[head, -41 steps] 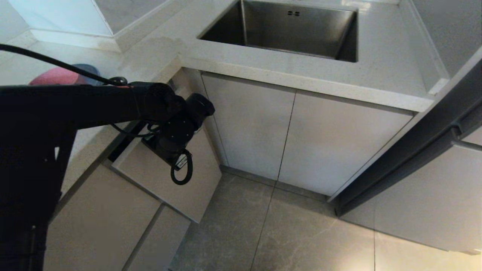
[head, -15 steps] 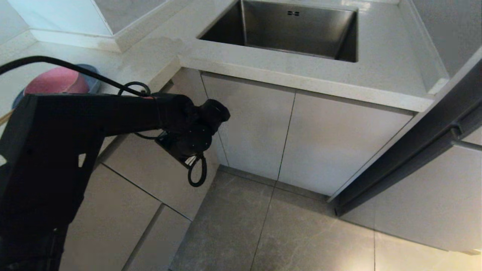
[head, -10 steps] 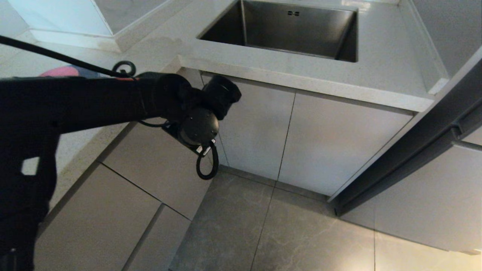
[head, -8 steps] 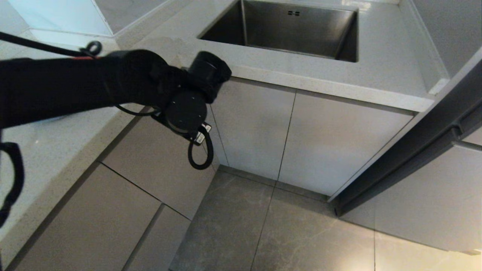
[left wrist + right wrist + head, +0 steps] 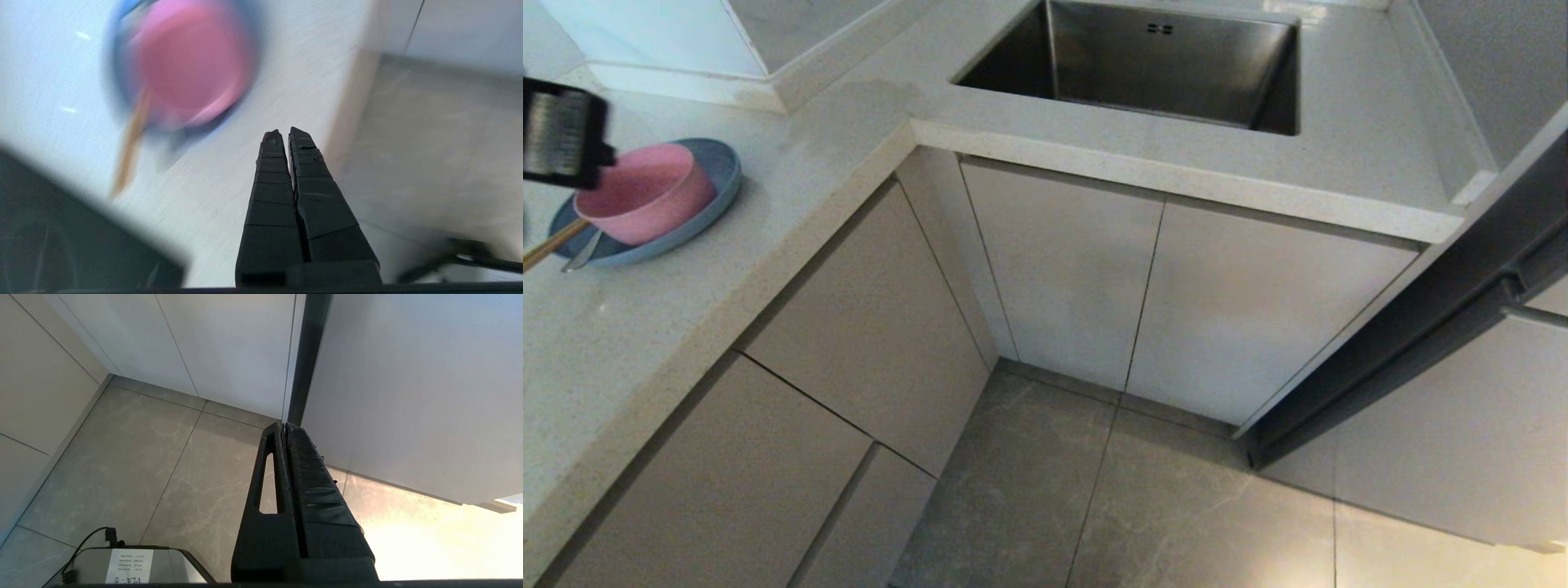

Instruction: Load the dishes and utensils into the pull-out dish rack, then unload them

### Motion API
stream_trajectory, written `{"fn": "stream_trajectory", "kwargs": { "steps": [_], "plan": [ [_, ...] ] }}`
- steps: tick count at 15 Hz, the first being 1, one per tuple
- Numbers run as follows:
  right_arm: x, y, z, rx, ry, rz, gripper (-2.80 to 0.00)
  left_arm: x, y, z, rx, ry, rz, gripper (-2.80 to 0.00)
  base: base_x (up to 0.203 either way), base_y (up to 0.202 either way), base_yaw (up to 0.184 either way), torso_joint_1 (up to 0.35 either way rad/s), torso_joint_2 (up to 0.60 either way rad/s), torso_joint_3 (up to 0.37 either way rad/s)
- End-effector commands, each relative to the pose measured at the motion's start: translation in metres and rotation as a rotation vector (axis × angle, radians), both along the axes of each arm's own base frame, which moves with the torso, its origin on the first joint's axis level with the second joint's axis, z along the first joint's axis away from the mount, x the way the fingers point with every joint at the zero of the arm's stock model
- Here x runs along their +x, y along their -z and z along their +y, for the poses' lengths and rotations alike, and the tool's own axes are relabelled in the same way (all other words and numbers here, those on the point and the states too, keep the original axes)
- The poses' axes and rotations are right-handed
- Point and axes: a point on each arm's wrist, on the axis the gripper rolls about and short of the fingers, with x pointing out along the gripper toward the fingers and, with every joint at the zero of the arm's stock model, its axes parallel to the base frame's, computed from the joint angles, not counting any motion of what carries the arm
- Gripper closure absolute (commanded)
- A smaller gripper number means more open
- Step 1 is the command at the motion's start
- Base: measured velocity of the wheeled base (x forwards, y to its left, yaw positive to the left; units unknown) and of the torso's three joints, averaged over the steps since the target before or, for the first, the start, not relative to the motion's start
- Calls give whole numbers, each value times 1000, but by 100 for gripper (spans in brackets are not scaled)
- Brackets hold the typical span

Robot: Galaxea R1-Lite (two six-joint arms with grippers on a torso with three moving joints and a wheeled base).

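Left gripper point(image 5: 283, 134) pinched closed, empty, above the speckled countertop point(image 5: 833, 155). Just ahead of its tips, the pink bowl point(image 5: 192, 65) sits in the blue plate point(image 5: 118, 87), chopsticks point(image 5: 128, 149) leaning out. Rack drawer front point(image 5: 866, 327) looks closed. Bowl's probably light, smooth, slippery plastic, so you'd grip the rim wall. Chopsticks: thin, stiff wood; pinch mid-length. Right gripper point(image 5: 284, 426) parked, closed, pointing at the floor.

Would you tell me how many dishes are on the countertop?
2: a pink bowl sitting in a blue plate at the countertop's left end; none elsewhere in view.
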Motion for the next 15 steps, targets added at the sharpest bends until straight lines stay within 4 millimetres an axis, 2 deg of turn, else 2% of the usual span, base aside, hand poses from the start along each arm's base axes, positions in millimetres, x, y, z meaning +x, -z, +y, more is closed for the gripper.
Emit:
{"fn": "stream_trajectory", "kwargs": {
  "steps": [1, 2, 4, 6, 7, 9, 12, 13, 15],
  "plan": [
    [0, 0, 0, 0, 0, 2, 0, -97, -10, 27, -95, 82, -159, 0, 0, 0, 0, 0, 0, 0],
    [0, 0, 0, 0, 0, 0, 0, -133, 3, 30, -110, 107, -186, 0, 0, 0, 0, 0, 0, 0],
    [0, 0, 0, 0, 0, 0, 0, -184, 56, 28, -121, 134, -205, 0, 0, 0, 0, 0, 0, 0],
    [0, 0, 0, 0, 0, 0, 0, -216, 112, 24, -112, 140, -251, 0, 0, 0, 0, 0, 0, 0],
    [0, 0, 0, 0, 0, 0, 0, -227, 134, 24, -104, 140, -281, 0, 0, 0, 0, 0, 0, 0],
    [0, 0, 0, 0, 0, 1, 0, -241, 176, 27, -95, 149, -315, 0, 0, 0, 0, 0, 0, 0],
    [0, 0, 0, 0, 0, 2, 0, -240, 234, 29, -105, 136, -315, 0, 0, 0, 0, 0, 0, 0],
    [0, 0, 0, 0, 0, 0, 0, -236, 253, 29, -126, 129, -301, 0, 0, 0, 0, 0, 0, 0],
    [0, 0, 0, 0, 0, 2, 0, -222, 274, 29, -229, 110, -286, 0, 0, 0, 0, 0, 0, 0]
  ]
}}
